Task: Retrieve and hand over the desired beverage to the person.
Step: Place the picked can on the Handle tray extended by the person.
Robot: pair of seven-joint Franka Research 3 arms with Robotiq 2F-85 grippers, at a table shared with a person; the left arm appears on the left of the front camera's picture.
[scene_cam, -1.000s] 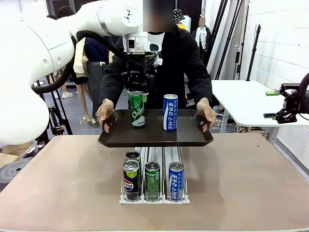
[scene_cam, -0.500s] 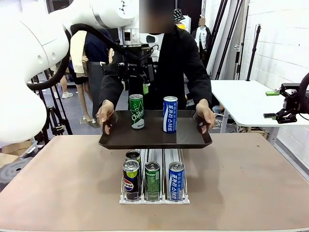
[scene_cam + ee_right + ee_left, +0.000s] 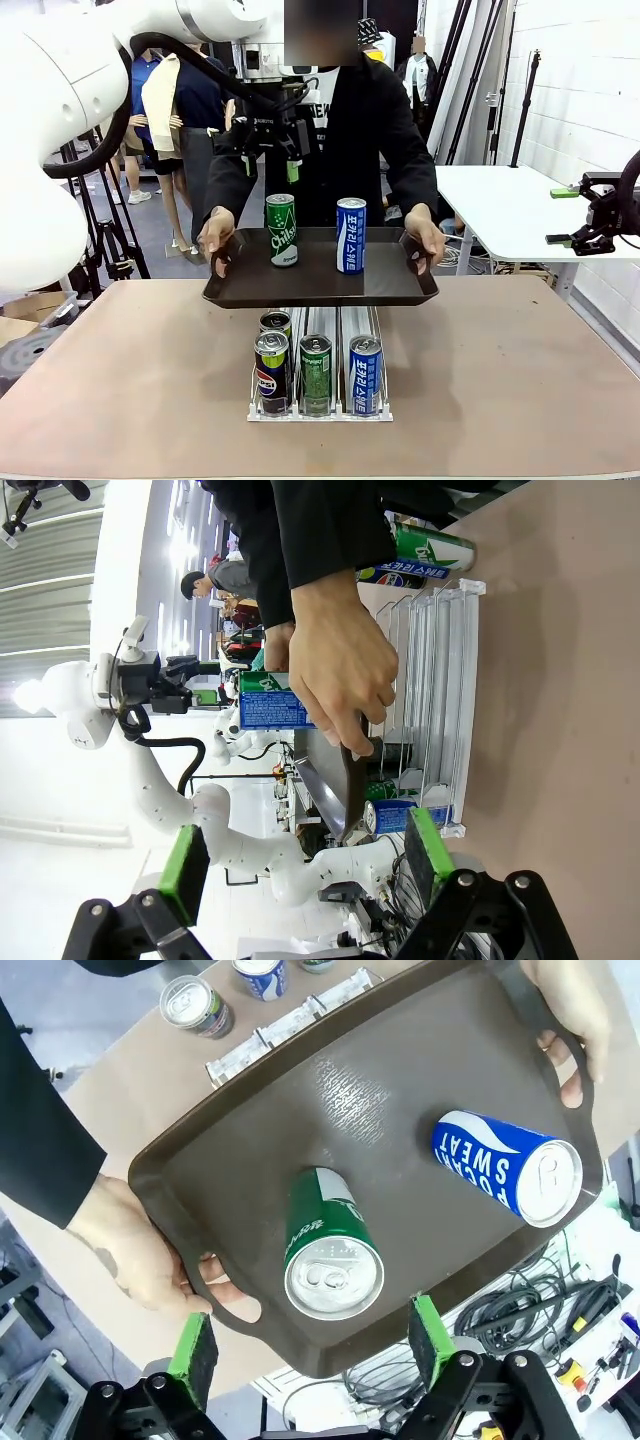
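Now my left gripper point(image 3: 283, 166) wide, lifted clear of green can point(image 3: 281, 229) left standing on person's tray point(image 3: 320, 283); handover looks complete.

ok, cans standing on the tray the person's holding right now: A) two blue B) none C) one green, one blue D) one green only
C: a green can and a blue can stand upright, apart, on the dark tray held by the person; the left claw hangs open above the green one.
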